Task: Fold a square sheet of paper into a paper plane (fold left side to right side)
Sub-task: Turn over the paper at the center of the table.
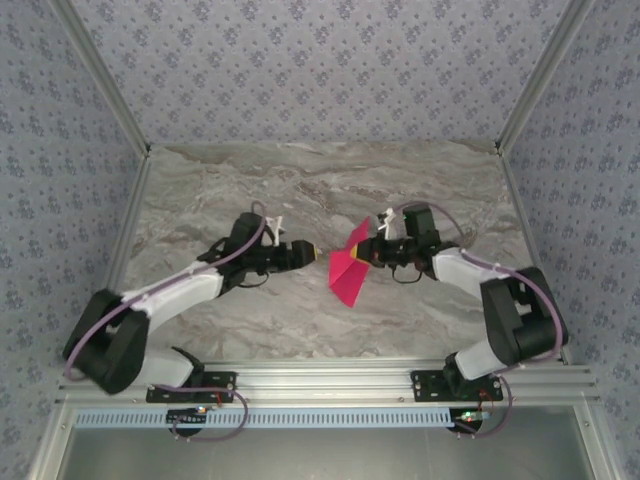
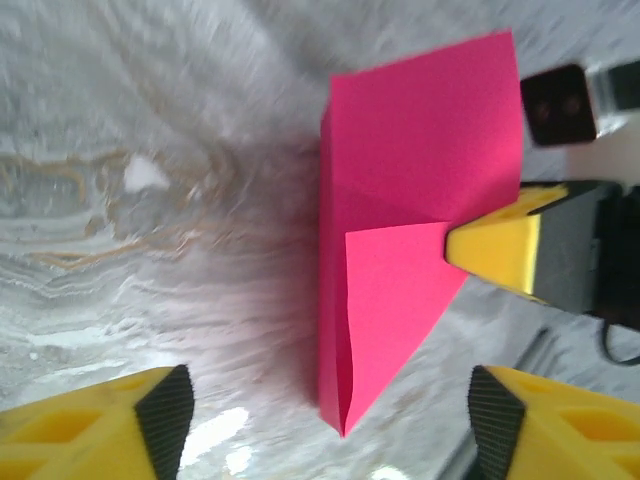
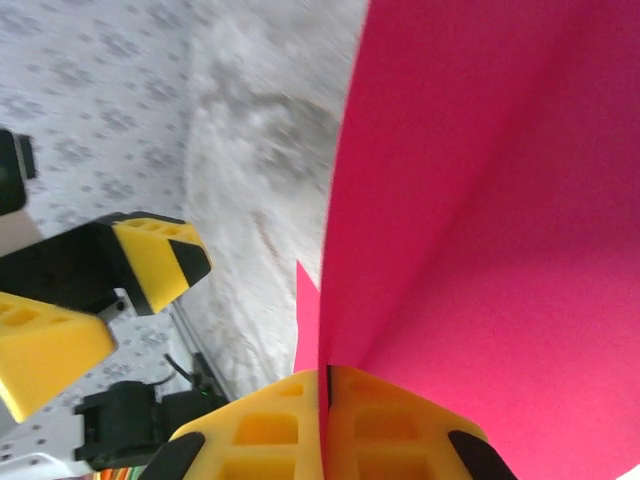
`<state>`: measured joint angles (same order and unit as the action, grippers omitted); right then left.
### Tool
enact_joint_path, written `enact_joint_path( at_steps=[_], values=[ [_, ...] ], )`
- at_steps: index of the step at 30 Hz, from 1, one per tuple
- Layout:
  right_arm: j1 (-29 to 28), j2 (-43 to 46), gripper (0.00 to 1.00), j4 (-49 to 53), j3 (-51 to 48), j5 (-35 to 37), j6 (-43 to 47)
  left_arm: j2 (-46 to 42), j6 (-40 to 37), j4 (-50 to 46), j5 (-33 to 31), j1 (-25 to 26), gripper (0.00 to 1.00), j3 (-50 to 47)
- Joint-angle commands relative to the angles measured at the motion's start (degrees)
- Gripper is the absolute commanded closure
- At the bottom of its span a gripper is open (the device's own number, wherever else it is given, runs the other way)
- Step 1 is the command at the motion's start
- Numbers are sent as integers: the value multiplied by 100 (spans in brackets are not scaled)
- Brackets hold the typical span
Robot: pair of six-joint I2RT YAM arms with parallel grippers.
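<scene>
The square sheet of paper (image 1: 347,272) is bright magenta and folded into a pointed wedge, held up on edge above the table's middle. My right gripper (image 1: 368,252) is shut on its right edge; in the right wrist view the paper (image 3: 480,200) rises out of the closed yellow jaws (image 3: 327,385). My left gripper (image 1: 318,254) stands open just left of the paper, not touching it. From the left wrist, the paper (image 2: 400,200) hangs point down between the spread fingers of my left gripper (image 2: 330,405), and a right fingertip (image 2: 495,250) pinches its far edge.
The marbled table (image 1: 250,190) spreads around both arms. An aluminium rail (image 1: 330,378) runs along the near edge, and patterned walls (image 1: 320,60) close in the back and sides. The left gripper (image 3: 110,300) shows open in the right wrist view.
</scene>
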<state>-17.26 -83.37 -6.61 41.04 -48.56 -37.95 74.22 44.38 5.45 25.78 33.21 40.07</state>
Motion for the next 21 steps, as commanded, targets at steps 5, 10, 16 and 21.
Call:
enact_joint_path(
  at_steps=[5, 10, 16, 21],
  values=[
    [211, 1127, 100, 114, 957, -1007, -136, -1366, 770, 864, 658, -196, 12, -99],
    [-94, 1354, 99, 98, 1712, -1130, -404, -1644, 1255, 1841, 926, -187, 11, -66],
    [-689, 1320, 97, 142, 2326, -1034, -541, -1669, 1596, 2652, 1042, -112, 11, -18],
    [-999, 1242, 97, 146, 2579, -980, -629, -1726, 1729, 3136, 1052, 1, 17, -10]
  ],
)
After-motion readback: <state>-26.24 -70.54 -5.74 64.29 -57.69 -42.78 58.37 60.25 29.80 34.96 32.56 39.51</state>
